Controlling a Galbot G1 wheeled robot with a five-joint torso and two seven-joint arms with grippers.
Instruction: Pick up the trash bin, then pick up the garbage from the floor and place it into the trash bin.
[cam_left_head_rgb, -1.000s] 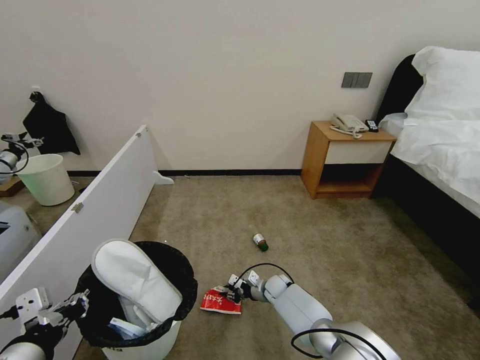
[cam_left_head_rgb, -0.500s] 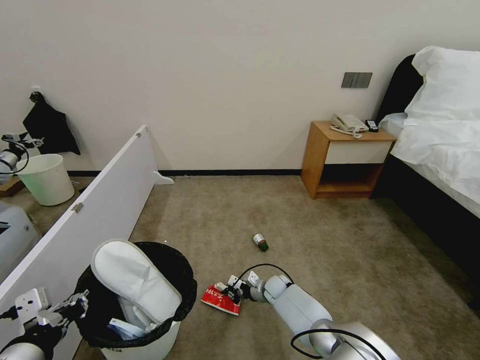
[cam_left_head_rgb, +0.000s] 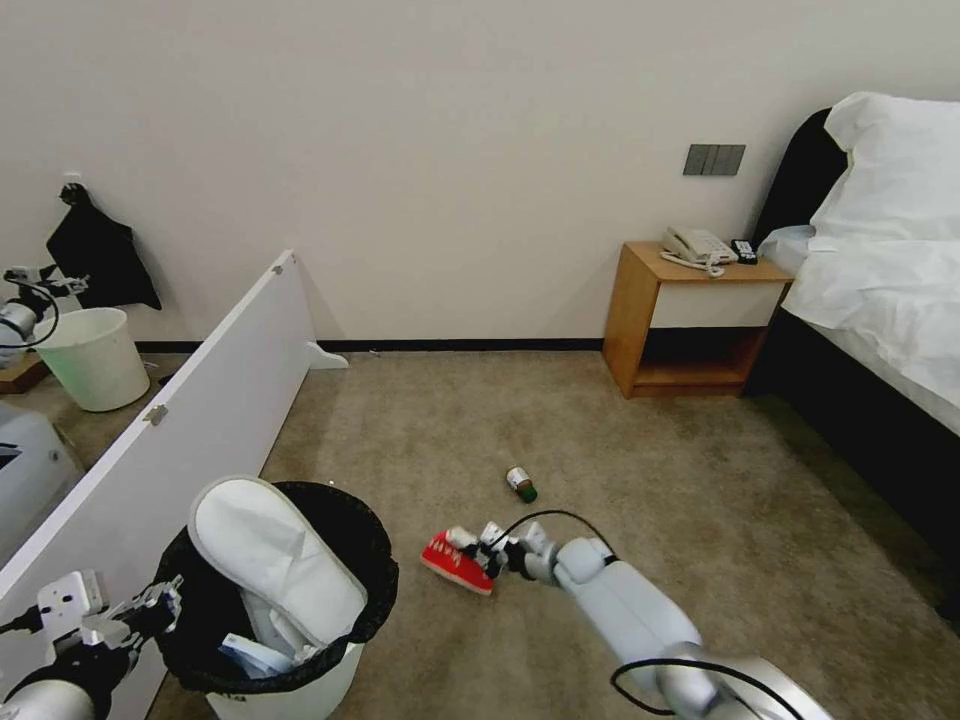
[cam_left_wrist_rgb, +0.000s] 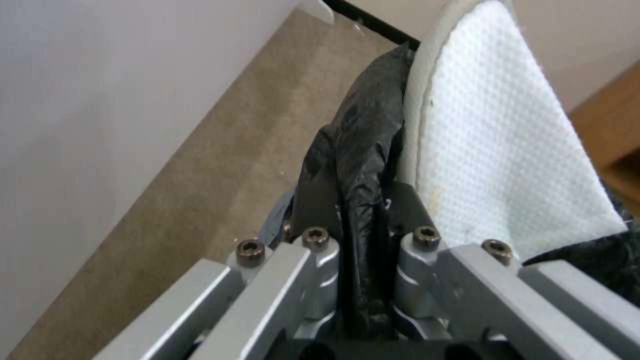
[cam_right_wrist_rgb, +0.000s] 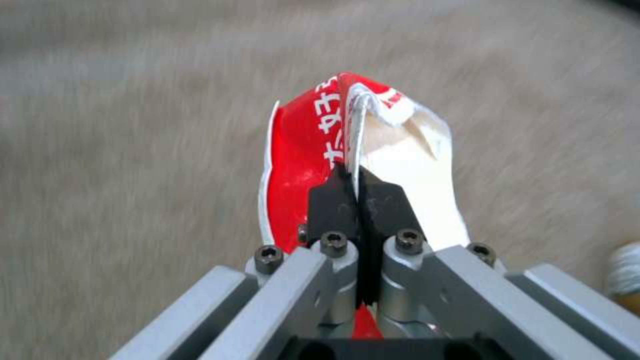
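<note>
The trash bin (cam_left_head_rgb: 300, 685) stands at the lower left, white with a black bag over its rim. A white slipper (cam_left_head_rgb: 270, 560) sticks up out of it. My left gripper (cam_left_head_rgb: 165, 600) is shut on the bag-covered rim, and the left wrist view shows the black bag (cam_left_wrist_rgb: 360, 145) pinched between the fingers beside the slipper (cam_left_wrist_rgb: 493, 150). My right gripper (cam_left_head_rgb: 487, 558) is shut on the flattened red-white packet (cam_left_head_rgb: 452, 562), held tilted just above the carpet to the bin's right. In the right wrist view the packet (cam_right_wrist_rgb: 300, 145) sticks out past the closed right gripper (cam_right_wrist_rgb: 353, 192). A small green-capped bottle (cam_left_head_rgb: 520, 485) lies on the carpet beyond.
A white panel (cam_left_head_rgb: 200, 400) slants along the left, with a pale bucket (cam_left_head_rgb: 95, 360) behind it. A wooden nightstand (cam_left_head_rgb: 690, 315) and a bed (cam_left_head_rgb: 880, 300) stand at the right. Open carpet (cam_left_head_rgb: 620, 460) lies between.
My right gripper has lifted the red-white packet off the carpet and carried it slightly up and away from me. The bin and the left gripper have stayed put.
</note>
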